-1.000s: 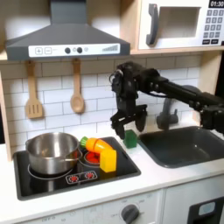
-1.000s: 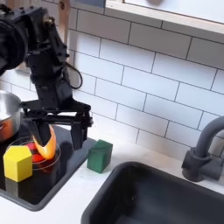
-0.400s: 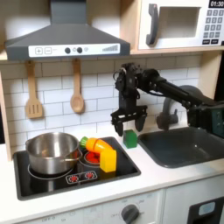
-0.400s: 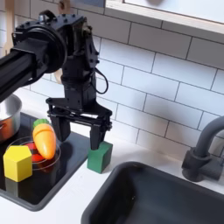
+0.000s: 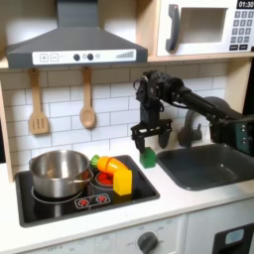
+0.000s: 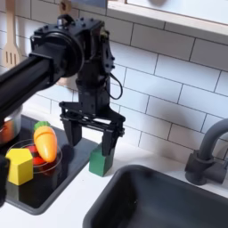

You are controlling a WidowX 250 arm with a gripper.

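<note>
Where the sink [image 6: 169, 200] fills the foreground: green block [image 6: 101, 161] on the desk [image 6: 67, 209] just beside its left rim in the second exterior view; directly above, fingers [image 6: 92, 142] spread wide, gripping nothing, one fingertip over the block.

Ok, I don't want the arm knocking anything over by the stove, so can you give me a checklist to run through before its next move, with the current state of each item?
1. Gripper open: ok, the jaws stand spread in both exterior views.
2. Gripper empty: ok, nothing sits between the fingers.
3. Gripper lined up over the green block: not yet in the second exterior view, with the block just below one jaw.
4. Fingers touching the green block: cannot tell, the gap is too small to judge.
5. Green block resting flat by the stove edge: ok.
6. Neighbours apart from the jaws: ok, the carrot, yellow block and sink stand to either side.
</note>
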